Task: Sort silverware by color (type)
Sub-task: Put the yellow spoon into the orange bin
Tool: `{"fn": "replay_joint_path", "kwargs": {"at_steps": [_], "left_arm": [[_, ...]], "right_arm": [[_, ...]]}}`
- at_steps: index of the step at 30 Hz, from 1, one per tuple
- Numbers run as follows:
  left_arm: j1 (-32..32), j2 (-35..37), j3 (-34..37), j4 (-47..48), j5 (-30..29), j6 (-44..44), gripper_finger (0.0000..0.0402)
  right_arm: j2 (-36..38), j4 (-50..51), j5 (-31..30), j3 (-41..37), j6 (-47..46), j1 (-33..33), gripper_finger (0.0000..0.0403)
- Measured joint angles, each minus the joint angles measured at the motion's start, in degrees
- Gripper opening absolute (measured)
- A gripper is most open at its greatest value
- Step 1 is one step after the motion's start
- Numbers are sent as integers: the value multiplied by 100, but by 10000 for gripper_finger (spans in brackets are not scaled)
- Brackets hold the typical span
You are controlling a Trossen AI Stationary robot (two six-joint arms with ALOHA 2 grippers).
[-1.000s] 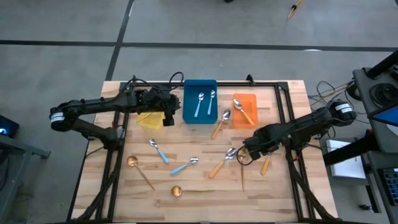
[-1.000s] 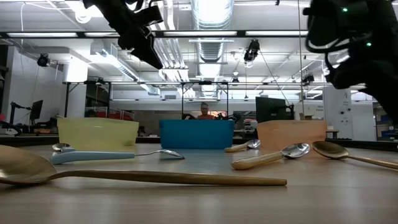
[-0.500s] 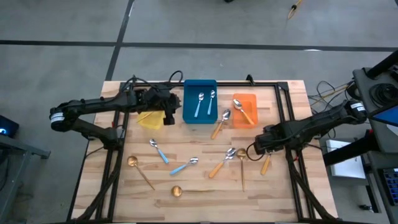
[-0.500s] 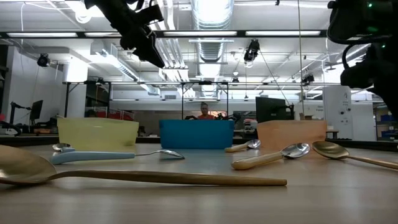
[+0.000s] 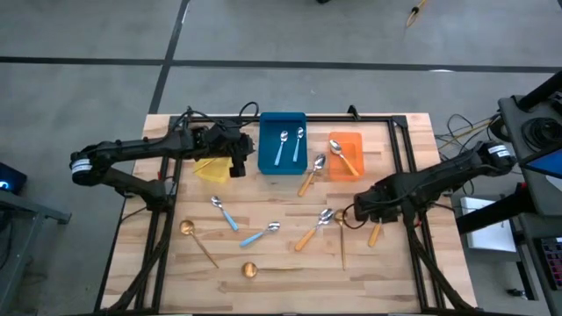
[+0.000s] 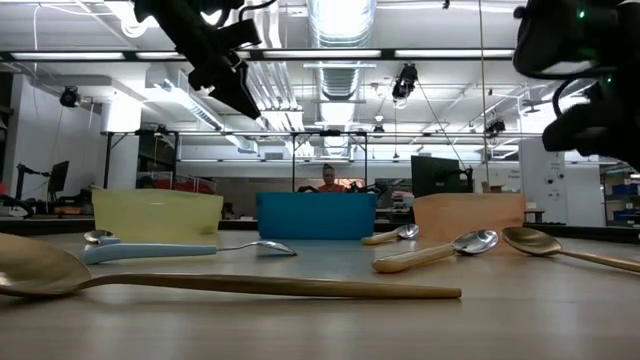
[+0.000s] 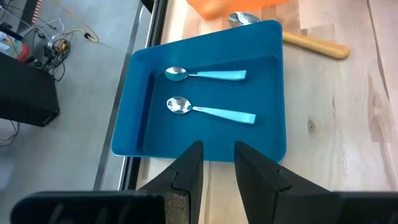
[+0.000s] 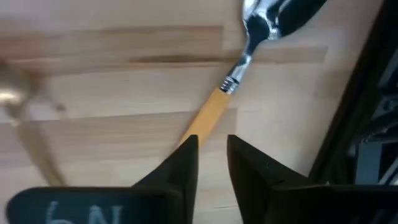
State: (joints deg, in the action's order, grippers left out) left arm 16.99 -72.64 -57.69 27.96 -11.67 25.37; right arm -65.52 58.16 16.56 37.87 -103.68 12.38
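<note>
One orange-handled spoon [image 8: 214, 112] lies flat on the table [image 5: 290, 246] just beyond the right end effector [image 8: 210, 152], whose fingers stand slightly apart and empty; light, stiff and low-lying, it likely wants pinching mid-handle, off the slick bowl.
</note>
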Motion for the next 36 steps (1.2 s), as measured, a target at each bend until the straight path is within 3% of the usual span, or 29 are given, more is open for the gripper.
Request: {"fn": "replay_joint_path", "kwargs": {"at_steps": [8, 19, 36], "left_arm": [[0, 9, 9, -3, -3, 28, 72], [0, 9, 11, -4, -4, 28, 72], [0, 9, 11, -105, -2, 28, 72]], "right_arm": [[-830, -18, 47, -4, 59, -2, 148], [-1496, -187, -394, -39, 174, -4, 157], [-1582, -535, -572, -71, 947, 0, 82]]}}
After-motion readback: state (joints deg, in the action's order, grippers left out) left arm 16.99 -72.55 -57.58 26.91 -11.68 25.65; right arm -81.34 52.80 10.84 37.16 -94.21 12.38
